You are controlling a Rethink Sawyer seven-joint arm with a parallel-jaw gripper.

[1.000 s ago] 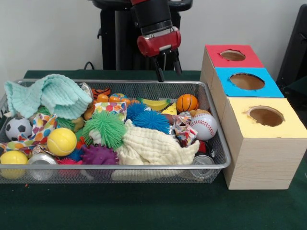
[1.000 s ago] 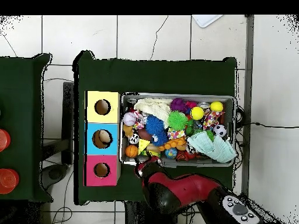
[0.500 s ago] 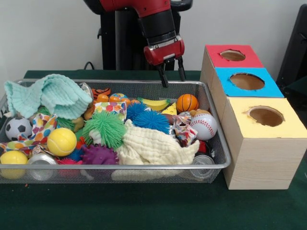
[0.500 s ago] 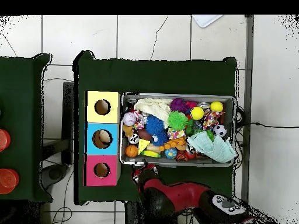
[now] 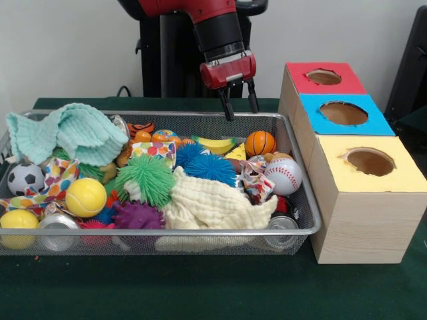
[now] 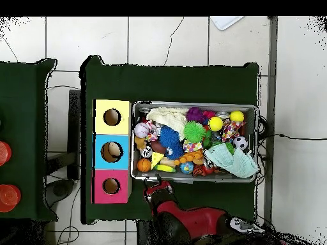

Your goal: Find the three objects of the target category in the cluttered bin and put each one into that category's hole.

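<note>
— Where is the pincer point(image 5: 238, 104) right now?

— It hangs over the far rim of the bin point(image 5: 303, 200), toward the end nearest the boxes. Its two dark fingers are spread apart with nothing between them, so it is released and empty. From above, the pincer point(image 6: 153, 187) sits just outside the bin's point(image 6: 257, 137) long edge on the robot's side, over the green counter point(image 6: 172, 83).

— And the bottles?

— I cannot make out any clear plastic bottle in either view. The bin is heaped: a mint cloth point(image 5: 67, 133) at one end, a cream cloth point(image 5: 213, 203) near the front, a green spiky ball point(image 5: 147, 177), a blue spiky ball point(image 5: 210, 167), a purple one point(image 5: 137, 215), a yellow tennis ball point(image 5: 85, 197), a soccer ball point(image 5: 25, 178), a baseball point(image 5: 283, 175) and a little basketball point(image 5: 260, 143). Two metal cans point(image 5: 57, 223) lie against the front wall.

— The hole?

— The blue-topped hole point(image 5: 343, 113) is the middle of three boxes standing just beside the bin's end, between the red hole point(image 5: 323, 77) and the yellow hole point(image 5: 369, 161). From overhead, something pale shows inside the blue hole point(image 6: 112, 151), though I cannot tell what it is.
</note>
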